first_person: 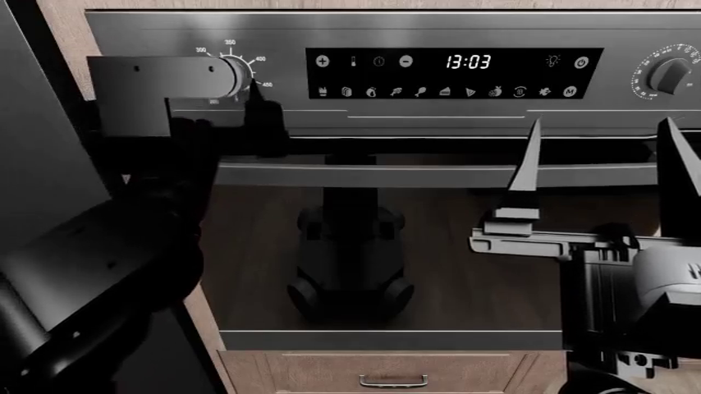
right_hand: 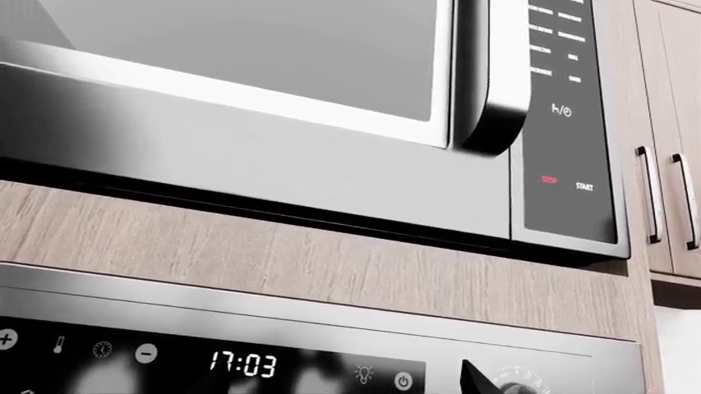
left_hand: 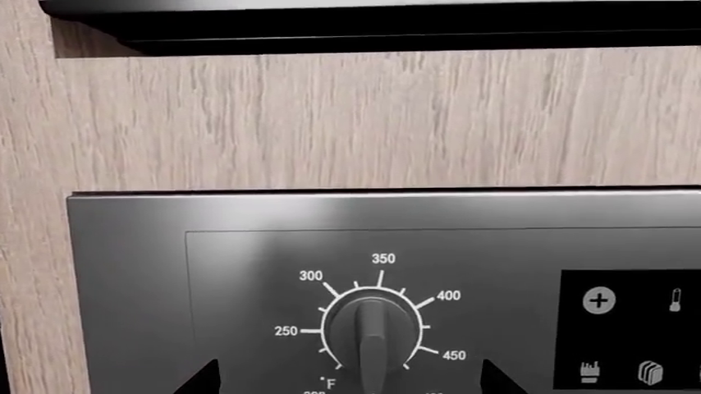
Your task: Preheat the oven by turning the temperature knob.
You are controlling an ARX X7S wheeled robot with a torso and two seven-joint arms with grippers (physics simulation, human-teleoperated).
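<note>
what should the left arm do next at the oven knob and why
Probably ease the left gripper straight forward, then close. In the left wrist view the temperature knob sits centred between the two open finger tips, its ridge upright, and no contact shows yet. The right gripper hangs open, away from it.

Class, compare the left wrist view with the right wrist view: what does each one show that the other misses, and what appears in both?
Only the left wrist view shows the temperature knob, ringed by numbers from 250 to 450, with two dark fingertips either side of it.

Only the right wrist view shows most of the microwave above, its curved handle, the clock digits and the cabinet handles.

Both show the oven with its steel top edge, the black display panel with its plus icon, and the wood panel above.
</note>
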